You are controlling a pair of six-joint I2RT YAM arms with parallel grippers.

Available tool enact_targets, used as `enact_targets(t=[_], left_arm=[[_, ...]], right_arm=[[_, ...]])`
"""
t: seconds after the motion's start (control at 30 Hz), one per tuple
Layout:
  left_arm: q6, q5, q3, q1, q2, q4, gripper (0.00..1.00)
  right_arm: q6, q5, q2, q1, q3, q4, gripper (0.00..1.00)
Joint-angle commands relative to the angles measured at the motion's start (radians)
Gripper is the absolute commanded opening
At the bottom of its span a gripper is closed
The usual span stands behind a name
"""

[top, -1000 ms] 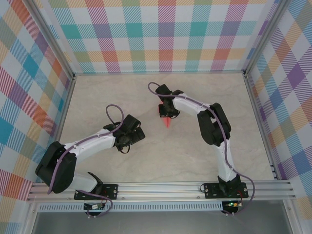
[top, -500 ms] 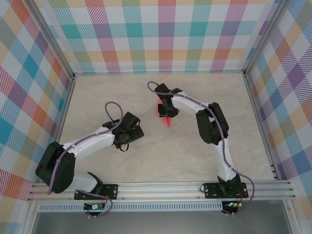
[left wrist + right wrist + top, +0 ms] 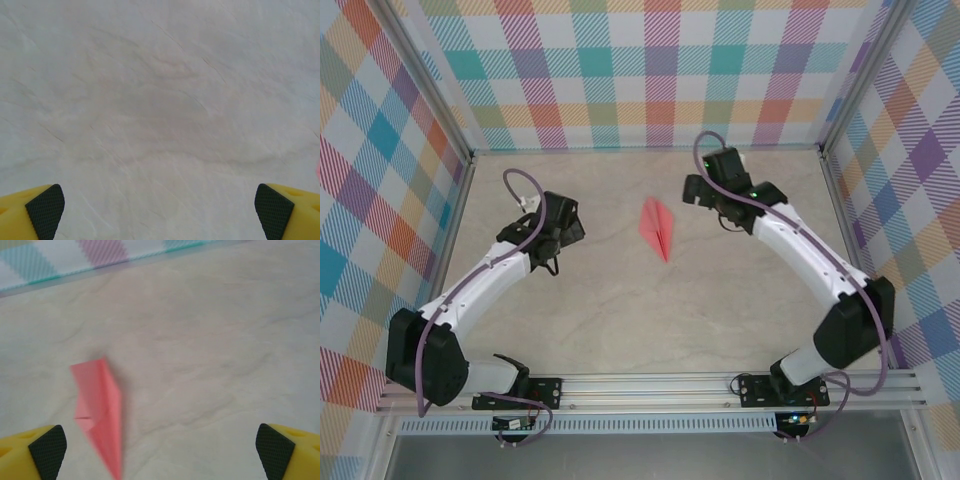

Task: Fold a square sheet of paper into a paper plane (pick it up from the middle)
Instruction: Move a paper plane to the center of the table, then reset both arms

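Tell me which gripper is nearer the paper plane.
Right. The right gripper hovers open just right of the paper plane, slightly toward the back wall; the left gripper, also open, is farther away on its left.

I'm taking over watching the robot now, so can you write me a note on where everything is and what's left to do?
Left gripper: open, empty, over bare table.
Right gripper: open, empty, with the paper plane ahead of it, not touching.
Paper plane: lies on the table between the two grippers, tip pointing toward the near edge.
Done: the paper is folded into a slim pink dart and nothing holds it.
Left: probably no more folding; just check the dart looks tidy.
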Motion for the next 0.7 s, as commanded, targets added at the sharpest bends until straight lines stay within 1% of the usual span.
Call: enact_targets(t=[0.0, 0.1, 0.17, 0.23, 0.3, 0.33, 0.4, 0.53, 0.6, 0.67], left_arm=[[0.14, -0.173, -0.076, 0.052, -0.062, 0.122, 0.98], [0.198, -0.256, -0.193, 0.088, -0.116, 0.283, 0.96], [0.242, -0.27, -0.281, 0.116, -0.152, 0.415, 0.96], [0.306, -0.299, -0.383, 0.131, -0.185, 0.567, 0.98], [0.355, -0.284, -0.48, 0.154, -0.216, 0.705, 1.0], [0.361, -0.26, -0.506, 0.171, -0.224, 0.733, 1.0], [0.373, -0.194, -0.55, 0.218, -0.222, 0.796, 1.0], [0.431, -0.051, -0.598, 0.281, -0.155, 0.928, 1.0], [0.476, 0.033, -0.627, 0.294, -0.104, 1.039, 0.99], [0.496, 0.12, -0.656, 0.309, -0.061, 1.145, 0.99]], right_arm=[[-0.029, 0.153, -0.068, -0.075, -0.175, 0.11, 1.0], [-0.034, 0.199, -0.131, -0.162, -0.329, 0.202, 1.0], [0.003, 0.213, -0.155, -0.223, -0.416, 0.259, 1.0], [0.02, 0.215, -0.171, -0.276, -0.503, 0.337, 1.0], [0.0, 0.214, -0.168, -0.31, -0.563, 0.403, 1.0], [-0.018, 0.214, -0.159, -0.321, -0.579, 0.43, 1.0], [-0.112, 0.218, -0.131, -0.327, -0.623, 0.53, 1.0], [-0.236, 0.2, -0.087, -0.342, -0.699, 0.716, 1.0], [-0.282, 0.138, -0.081, -0.354, -0.756, 0.827, 1.0], [-0.336, 0.049, -0.083, -0.366, -0.812, 0.969, 1.0]])
